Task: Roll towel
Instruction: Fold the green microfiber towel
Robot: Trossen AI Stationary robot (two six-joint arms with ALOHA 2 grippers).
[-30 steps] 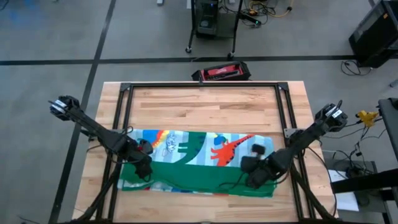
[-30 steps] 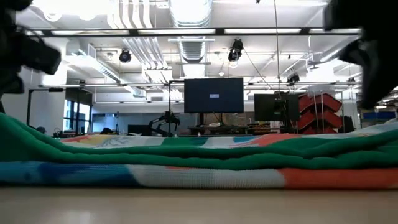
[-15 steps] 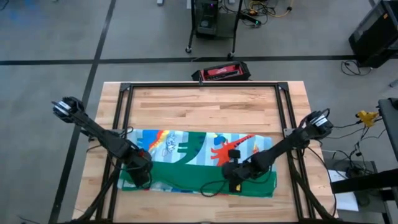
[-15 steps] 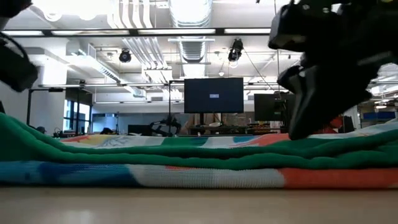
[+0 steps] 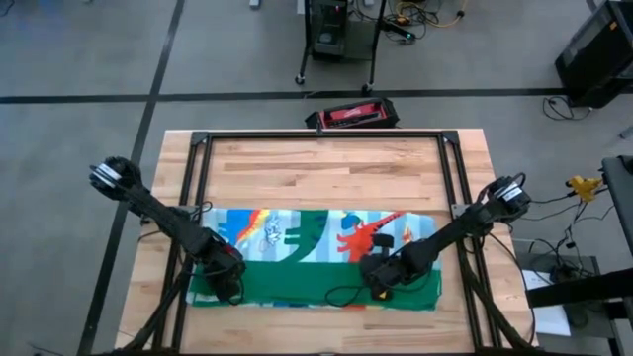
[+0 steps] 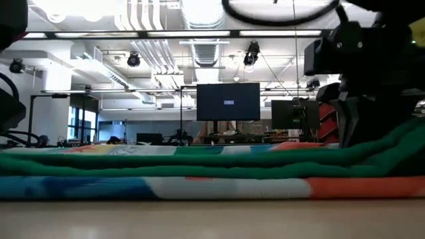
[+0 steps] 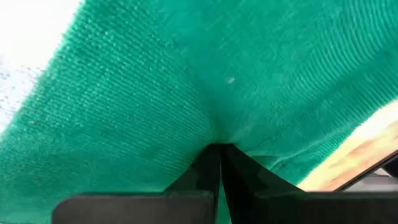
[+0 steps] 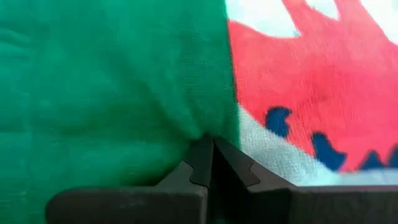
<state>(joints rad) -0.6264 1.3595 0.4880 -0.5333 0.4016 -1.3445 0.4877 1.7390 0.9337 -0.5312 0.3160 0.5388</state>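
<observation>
The towel (image 5: 316,257) lies flat across the middle of the table, left to right. Its dinosaur-printed side shows along the far half, and the green back (image 5: 297,282) is folded over the near half. In the low view it lies in several stacked layers (image 6: 199,176). My left gripper (image 5: 227,284) is down on the green part near the towel's left end. My right gripper (image 5: 379,287) is down on the green part right of the middle. Both are shut on cloth. My left gripper pinches a small pucker of the green cloth (image 7: 219,138) between its two fingertips, coming from above and slanting down. The cloth there lies on the layers below; one layer or several, I cannot tell. My right gripper pinches the green cloth (image 8: 200,130) at its fingertips, right where the green meets the printed side (image 8: 267,93). It comes from above, slanting down. The towel rises a little toward it in the low view (image 6: 392,143); the rest lies on the table.
A black frame (image 5: 316,135) runs around the table top, with rails at left (image 5: 188,218) and right (image 5: 457,198). Bare wood (image 5: 316,173) lies beyond the towel. A red-and-black case (image 5: 353,115) sits on the floor past the far edge.
My right gripper has gone toward the table's left and come down onto the green cloth. My left gripper has gone a little toward the near edge. The raised hump at the towel's left end has flattened, and the towel's right part now rises toward my right gripper.
</observation>
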